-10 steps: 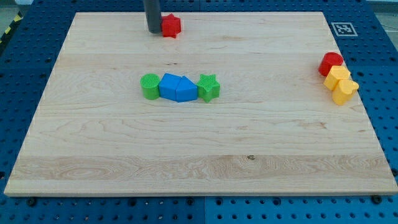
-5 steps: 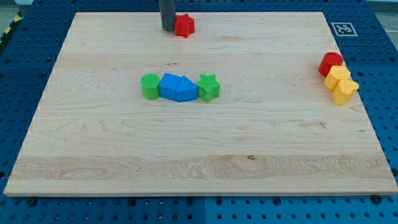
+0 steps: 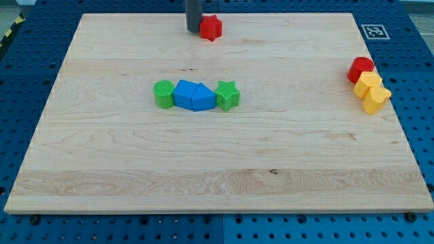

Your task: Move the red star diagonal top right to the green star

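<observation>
The red star [image 3: 211,28] lies near the view's top edge of the wooden board [image 3: 217,156], a little left of centre. My tip [image 3: 193,30] stands right against its left side. The green star [image 3: 228,95] sits well below it, toward the view's middle, at the right end of a row of blocks. The red star is above and slightly left of the green star.
The row left of the green star holds two blue blocks [image 3: 192,95] and a green cylinder [image 3: 163,94]. At the view's right edge a red cylinder [image 3: 361,69] touches two yellow blocks [image 3: 372,91].
My tip has slid toward the view's right along the top edge, pushing the red star with it. The other blocks have not moved.
</observation>
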### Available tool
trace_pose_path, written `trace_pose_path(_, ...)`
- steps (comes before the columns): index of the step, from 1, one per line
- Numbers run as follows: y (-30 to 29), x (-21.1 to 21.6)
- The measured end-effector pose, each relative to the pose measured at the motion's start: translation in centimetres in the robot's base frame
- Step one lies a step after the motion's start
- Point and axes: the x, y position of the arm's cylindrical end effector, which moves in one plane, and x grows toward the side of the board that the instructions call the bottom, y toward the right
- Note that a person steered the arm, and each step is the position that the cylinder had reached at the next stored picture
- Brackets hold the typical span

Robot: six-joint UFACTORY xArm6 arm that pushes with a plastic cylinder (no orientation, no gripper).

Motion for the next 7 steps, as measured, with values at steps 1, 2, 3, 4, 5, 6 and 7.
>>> trace_pose_path(1, 0.4, 0.0)
trace_pose_path(2, 2.4, 0.0)
trace_pose_path(3, 3.4, 0.0)
trace_pose_path(4, 3.4, 0.2)
trace_pose_path(5, 3.8, 1.0)
trace_pose_path(6, 4.9, 1.1)
trace_pose_path(7, 7.1, 1.1)
